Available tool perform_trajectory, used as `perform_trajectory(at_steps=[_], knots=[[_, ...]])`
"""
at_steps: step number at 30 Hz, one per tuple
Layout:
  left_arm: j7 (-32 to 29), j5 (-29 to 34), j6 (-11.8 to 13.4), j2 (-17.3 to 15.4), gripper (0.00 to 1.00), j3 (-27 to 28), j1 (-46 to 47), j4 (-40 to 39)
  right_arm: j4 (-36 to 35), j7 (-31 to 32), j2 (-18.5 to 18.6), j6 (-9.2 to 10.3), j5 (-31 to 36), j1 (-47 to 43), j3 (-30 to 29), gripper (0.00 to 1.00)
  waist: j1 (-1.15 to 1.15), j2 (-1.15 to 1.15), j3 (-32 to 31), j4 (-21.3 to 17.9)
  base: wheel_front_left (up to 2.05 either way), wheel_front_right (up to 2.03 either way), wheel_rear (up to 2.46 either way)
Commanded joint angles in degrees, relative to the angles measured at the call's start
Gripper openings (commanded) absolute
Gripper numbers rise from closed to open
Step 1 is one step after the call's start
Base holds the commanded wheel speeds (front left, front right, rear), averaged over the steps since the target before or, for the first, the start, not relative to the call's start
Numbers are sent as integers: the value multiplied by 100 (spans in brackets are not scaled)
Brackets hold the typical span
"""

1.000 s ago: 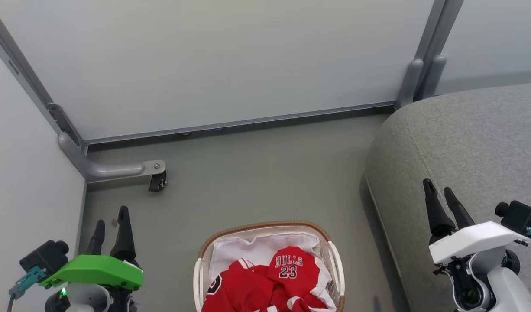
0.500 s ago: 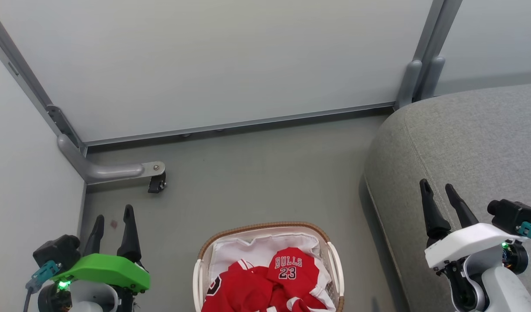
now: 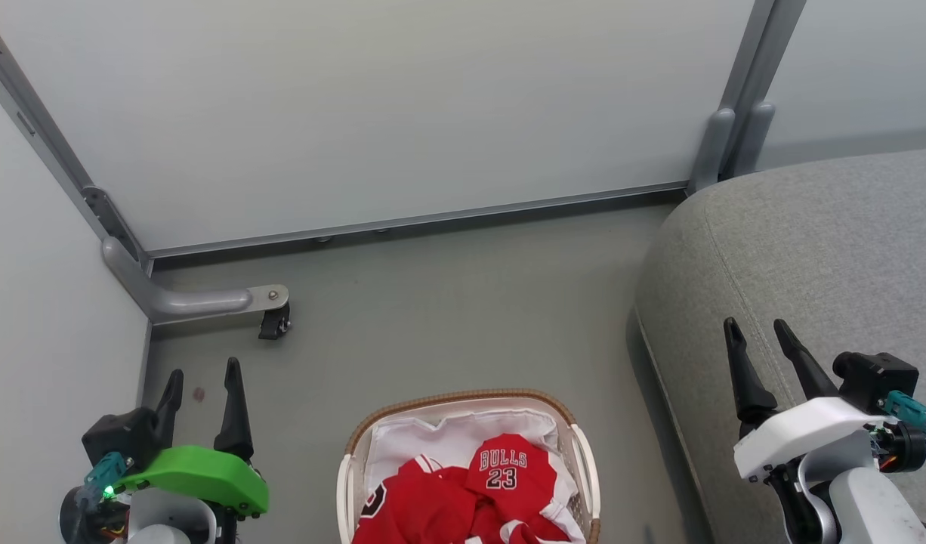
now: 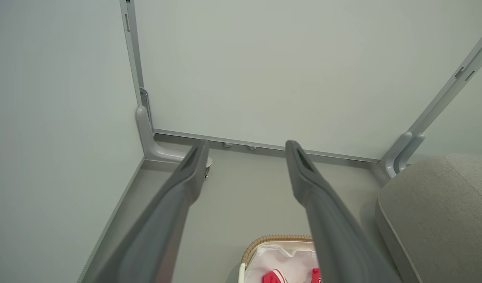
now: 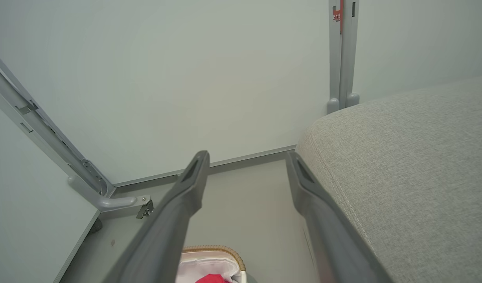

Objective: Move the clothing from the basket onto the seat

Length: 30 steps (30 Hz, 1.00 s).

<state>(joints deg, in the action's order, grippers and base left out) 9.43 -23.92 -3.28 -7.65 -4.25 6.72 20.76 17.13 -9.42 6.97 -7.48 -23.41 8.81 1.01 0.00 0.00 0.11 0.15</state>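
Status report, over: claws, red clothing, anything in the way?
Left claw, right claw open, empty. Red Bulls garments in white perforated basket. Grey woven seat to its right. Nothing in the way.

The red clothing (image 3: 501, 472) lying in the basket (image 3: 463, 395) carries the word "BULLS" arched over the number "23", lettered in black and white and plain to read in the head view. In the right wrist view a small red sticker (image 5: 337, 15) high on the grey post (image 5: 343, 59) bears white characters, too small to read for certain
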Motion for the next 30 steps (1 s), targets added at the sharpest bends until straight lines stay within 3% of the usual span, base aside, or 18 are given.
perform_trajectory(at_steps=[1,20,30], knots=[[64,178,42,-59,100,-35,18,-58,-22,-61,15,-1,164,-18,-14,100,0,0,-5,-1,0,0,0],[305,1079,138,-83,100,-17,-101,-123,94,-302,-17,-2,1155,-43,-64,100,0,0,-1,-74,0,0,0],[413,1565,60,-21,100,-2,-187,-124,153,-413,-47,-2,1564,-38,-126,100,0,0,26,-82,0,0,0]])
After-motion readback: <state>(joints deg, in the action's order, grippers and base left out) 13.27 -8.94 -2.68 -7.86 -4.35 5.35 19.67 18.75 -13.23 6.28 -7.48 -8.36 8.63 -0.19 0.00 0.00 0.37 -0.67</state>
